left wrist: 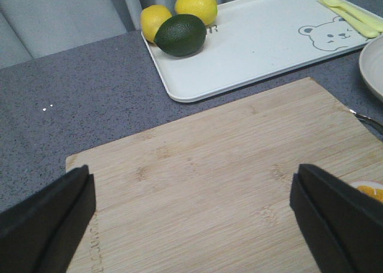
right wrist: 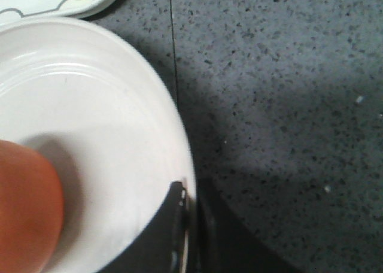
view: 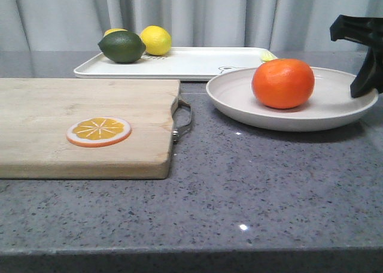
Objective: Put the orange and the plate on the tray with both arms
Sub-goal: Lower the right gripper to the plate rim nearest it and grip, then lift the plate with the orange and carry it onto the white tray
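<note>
The orange (view: 282, 83) lies in the beige plate (view: 233, 96), which is just in front of the white tray (view: 203, 63) at its right end. My right gripper (view: 365, 84) is shut on the plate's right rim. The right wrist view shows one finger inside the rim and one outside (right wrist: 188, 196), with the plate (right wrist: 90, 123) and the edge of the orange (right wrist: 24, 207) beside it. My left gripper (left wrist: 191, 210) is open and empty above the wooden cutting board (left wrist: 209, 165). It does not show in the front view.
The cutting board (view: 84, 129) fills the left, with a metal handle (view: 185, 120) and an orange slice disc (view: 99, 131) on it. A dark green avocado (view: 122, 46) and two lemons (view: 156, 40) sit on the tray's left end. A yellow fork (left wrist: 350, 12) lies at its right end.
</note>
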Motion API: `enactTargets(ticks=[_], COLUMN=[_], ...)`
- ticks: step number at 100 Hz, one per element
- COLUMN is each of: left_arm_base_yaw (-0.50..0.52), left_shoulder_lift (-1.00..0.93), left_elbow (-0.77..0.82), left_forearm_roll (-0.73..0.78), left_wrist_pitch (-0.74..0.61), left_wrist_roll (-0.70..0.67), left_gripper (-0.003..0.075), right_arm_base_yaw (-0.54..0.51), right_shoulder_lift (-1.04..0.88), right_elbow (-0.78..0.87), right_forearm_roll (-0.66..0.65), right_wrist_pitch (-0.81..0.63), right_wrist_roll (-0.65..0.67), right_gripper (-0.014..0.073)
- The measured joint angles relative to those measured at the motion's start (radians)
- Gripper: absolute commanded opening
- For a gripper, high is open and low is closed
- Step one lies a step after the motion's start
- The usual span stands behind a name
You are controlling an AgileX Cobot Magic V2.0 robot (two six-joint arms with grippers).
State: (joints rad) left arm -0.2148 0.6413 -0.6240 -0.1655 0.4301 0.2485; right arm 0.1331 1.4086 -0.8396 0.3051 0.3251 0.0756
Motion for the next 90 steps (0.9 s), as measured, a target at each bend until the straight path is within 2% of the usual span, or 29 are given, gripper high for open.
enactTargets(ticks=[21, 54, 90], left_arm_base_yaw=[0.000, 0.000, 0.000], left_shoulder_lift=[0.000, 0.000, 0.000], left_elbow=[0.000, 0.000, 0.000], left_forearm_roll=[0.000, 0.000, 0.000], left_wrist_pitch=[0.000, 0.000, 0.000], left_wrist_roll=[0.000, 0.000, 0.000], left_gripper=[0.0626, 0.0626, 0.0619], right_arm_base_yaw=[0.000, 0.000, 0.000], right_shoulder_lift=[-0.031, -0.025, 0.201], right_elbow=[-0.037, -0.240, -0.485], right_forearm_roll=[0.026, 0.050, 0.119], right_wrist_pitch=[0.068, 0.111, 0.128], right_wrist_roll=[-0.016, -0.020, -0.031], right_gripper=[-0.0102, -0.0102, -0.0102])
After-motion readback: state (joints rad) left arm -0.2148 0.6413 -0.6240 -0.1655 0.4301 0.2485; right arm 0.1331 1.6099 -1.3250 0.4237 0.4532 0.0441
